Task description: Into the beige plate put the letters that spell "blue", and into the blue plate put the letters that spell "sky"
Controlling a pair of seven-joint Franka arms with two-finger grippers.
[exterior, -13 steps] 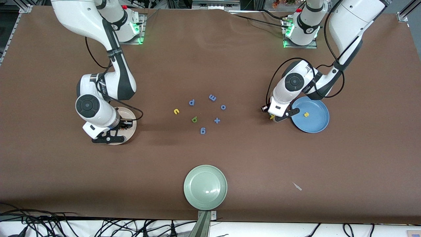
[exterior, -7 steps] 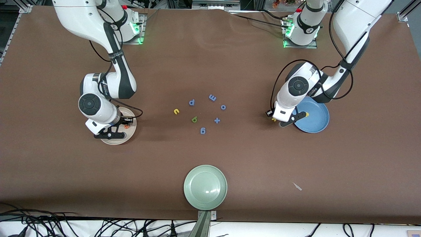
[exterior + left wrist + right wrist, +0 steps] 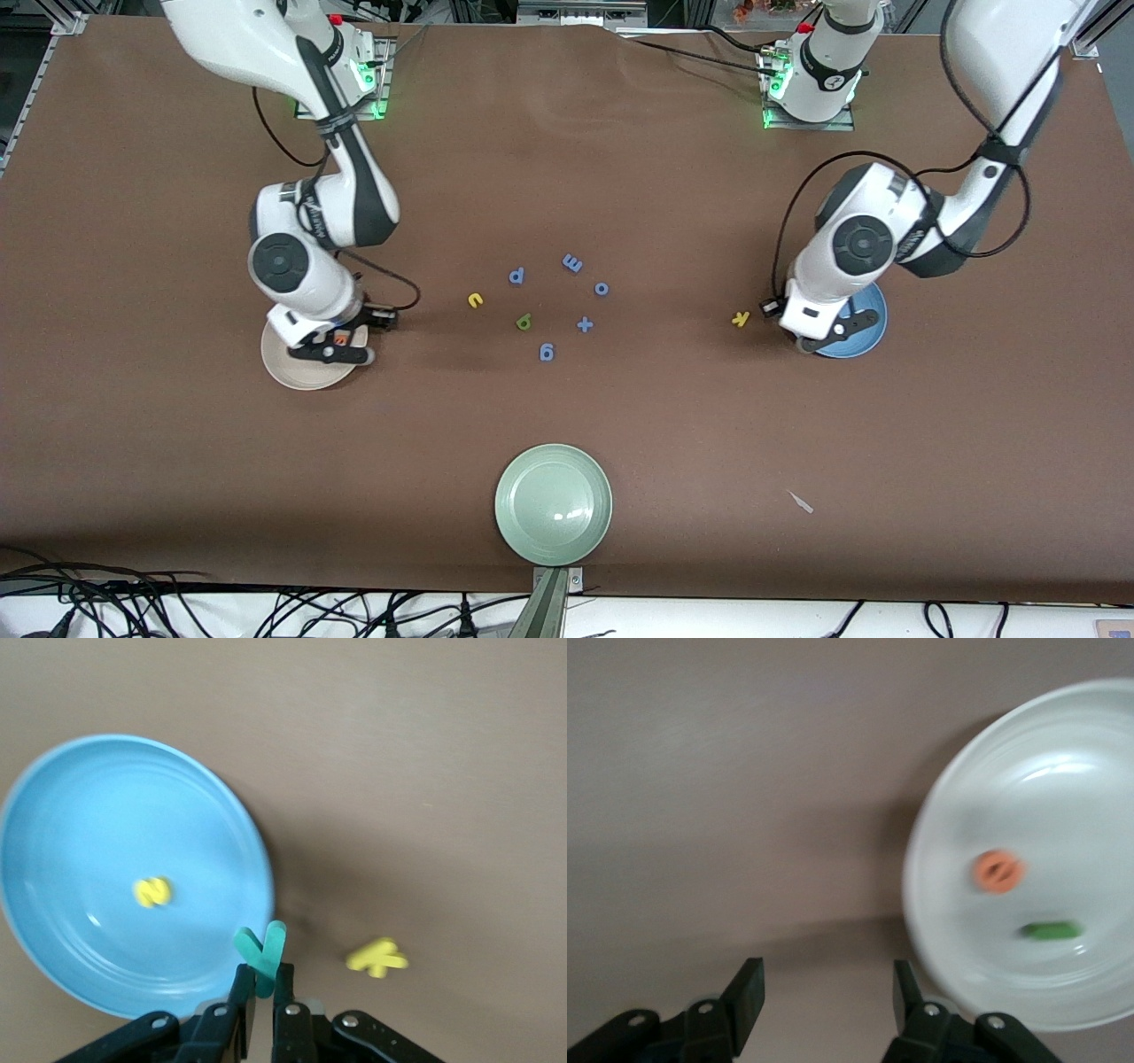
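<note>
I see a brown cloth-covered table, slightly wrinkled toward the arm bases, cables along the edge nearest the front camera, green status lights at both bases.

Left gripper is up over the rim of the blue plate, at that plate's edge toward the table's middle, fingers pressed together on the teal "y". Yellow "s" lies inside the blue plate. Yellow "k" sits on the bare cloth just beside that plate, toward the table's middle.

Right gripper hangs over the rim of the beige plate, on the side toward the table's middle, fingers spread, nothing between them. Orange "e" and green "l" lie inside the beige plate, close together, not touching.

Mid-table cluster on the cloth: yellow "u", green "b", and around them five all-blue letters. None of them touch.

Pale green plate sits near the table edge closest to the front camera, well apart from everything. A small pale scrap lies on the cloth toward the left arm's end, about level with that plate.
</note>
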